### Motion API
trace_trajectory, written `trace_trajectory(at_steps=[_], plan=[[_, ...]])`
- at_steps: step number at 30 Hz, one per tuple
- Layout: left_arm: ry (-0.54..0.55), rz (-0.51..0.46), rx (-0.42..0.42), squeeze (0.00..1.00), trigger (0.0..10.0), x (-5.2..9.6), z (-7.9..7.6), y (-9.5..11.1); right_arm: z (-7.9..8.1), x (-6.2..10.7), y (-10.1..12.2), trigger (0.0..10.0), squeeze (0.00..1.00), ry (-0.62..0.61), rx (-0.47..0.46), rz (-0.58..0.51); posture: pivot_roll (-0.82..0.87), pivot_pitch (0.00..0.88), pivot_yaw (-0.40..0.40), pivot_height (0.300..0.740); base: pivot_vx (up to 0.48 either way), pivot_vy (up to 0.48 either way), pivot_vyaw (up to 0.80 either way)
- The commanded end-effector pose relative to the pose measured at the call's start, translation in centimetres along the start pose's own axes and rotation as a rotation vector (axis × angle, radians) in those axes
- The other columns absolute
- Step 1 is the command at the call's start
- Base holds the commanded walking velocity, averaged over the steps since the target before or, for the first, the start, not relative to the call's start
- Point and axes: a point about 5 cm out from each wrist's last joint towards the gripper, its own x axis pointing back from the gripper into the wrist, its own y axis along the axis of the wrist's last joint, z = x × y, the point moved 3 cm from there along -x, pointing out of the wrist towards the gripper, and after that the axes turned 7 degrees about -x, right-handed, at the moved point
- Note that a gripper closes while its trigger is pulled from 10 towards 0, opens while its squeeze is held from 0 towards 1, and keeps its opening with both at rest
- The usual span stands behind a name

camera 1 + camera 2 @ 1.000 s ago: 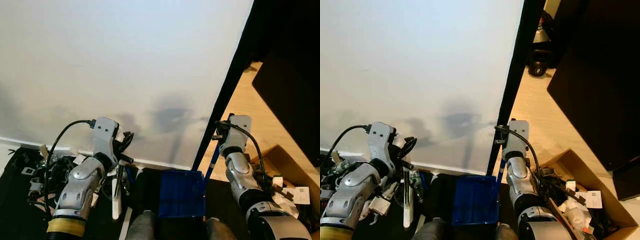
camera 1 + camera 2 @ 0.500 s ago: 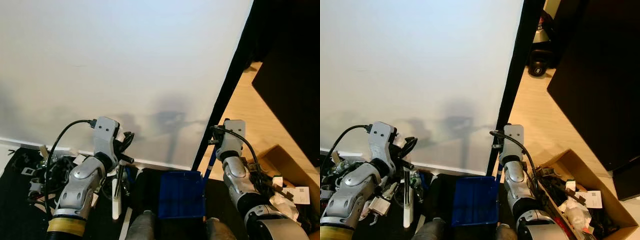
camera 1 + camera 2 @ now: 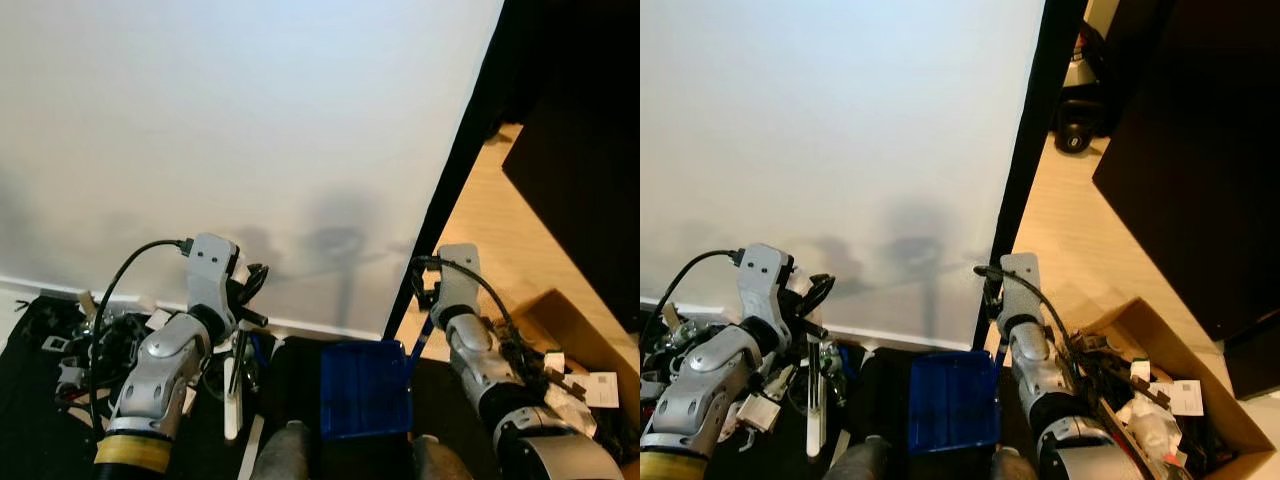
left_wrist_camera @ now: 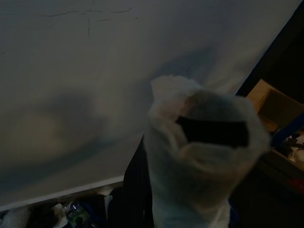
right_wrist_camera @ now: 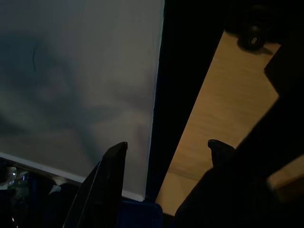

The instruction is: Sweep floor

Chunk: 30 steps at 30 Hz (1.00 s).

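The white wall [image 3: 250, 130] stands directly ahead of both grippers and takes up most of the head views. A black door edge [image 3: 455, 170] ends it just beyond the right gripper. Past that edge lies the bare wooden floor [image 3: 1080, 250], the surface the task concerns; it is well apart from the left gripper and close ahead of the right one.

The blue dustpan [image 3: 365, 390] sits low between the two arms, its open tray facing up. A thin blue handle [image 3: 424, 335] rises from it to just below the right gripper [image 5: 164, 145]. In the right wrist view the two black fingers [image 5: 111, 161] stand wide apart with only wall, door edge and floor between them. The handle is not gripped. This placement likely keeps the pan near the floor, ready to receive dirt.

An open cardboard box [image 3: 1160, 400] of mixed odds and ends rests beside the right arm, near the elbow.

The left gripper [image 3: 240, 295] is raised, and a pale stick [image 3: 233, 385] hangs down from it, probably the brush. Its fingers are partly hidden, so their state cannot be told. In the left wrist view a pale wrapped object [image 4: 204, 152] sits directly before the camera.

A heap of small clutter [image 3: 75, 340] lies on a dark mat beside the left arm.

Judgement: sweeping has not visibly begun; the robot faces the wall rather than the open floor.
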Motion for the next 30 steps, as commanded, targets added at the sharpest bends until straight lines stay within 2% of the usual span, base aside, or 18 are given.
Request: trace_trajectory(at_steps=[1,4,6,11,14,20,23,28,30], plan=[[-0.009,-0.010,0.003,0.00,10.0,-0.1,-0.3,0.3,-0.3,-0.3,1.5,10.0,0.00,0.015,0.016,-0.027,0.14,0.149,0.025,0.740,0.000,0.000,0.00],[-0.012,-0.013,0.003,0.00,10.0,-0.3,-0.4,0.3,-0.9,-0.5,2.8,10.0,0.00,0.025,0.048,-0.043,0.14,0.149,0.025,0.740,0.000,0.000,0.00],[-0.014,-0.015,0.003,0.00,10.0,-0.3,-0.5,0.3,-1.6,-0.6,4.6,10.0,0.00,0.033,0.068,-0.061,0.12,0.150,0.018,0.740,0.000,0.000,0.00],[-0.015,-0.014,0.005,0.00,10.0,-0.2,-0.5,0.3,-1.9,-0.3,5.1,10.0,0.00,0.052,0.073,-0.026,0.12,0.150,0.010,0.740,0.000,0.000,0.00],[-0.014,-0.013,0.008,0.00,10.0,-0.2,-0.7,0.2,-1.7,0.9,4.5,10.0,0.00,0.098,0.051,0.073,0.11,0.150,-0.001,0.740,0.000,0.000,0.00],[-0.013,-0.015,0.011,0.00,10.0,-0.2,-0.8,0.1,-1.9,1.9,3.4,10.0,0.00,0.125,0.055,0.144,0.09,0.149,-0.014,0.740,0.000,0.000,0.00],[-0.011,-0.015,0.014,0.00,10.0,-0.3,-0.9,0.0,-3.4,3.2,2.3,10.0,0.00,0.092,0.042,0.219,0.09,0.149,-0.022,0.740,0.000,0.000,0.00],[-0.011,-0.015,0.016,0.00,10.0,-0.2,-0.9,-0.1,-4.4,3.8,1.9,10.0,0.00,0.053,-0.008,0.253,0.08,0.149,-0.029,0.740,0.000,0.000,0.00],[-0.011,-0.014,0.017,0.00,10.0,-0.3,-1.0,-0.2,-5.2,4.6,1.2,10.0,0.00,0.016,-0.049,0.307,0.07,0.149,-0.031,0.740,0.000,0.000,0.00]])
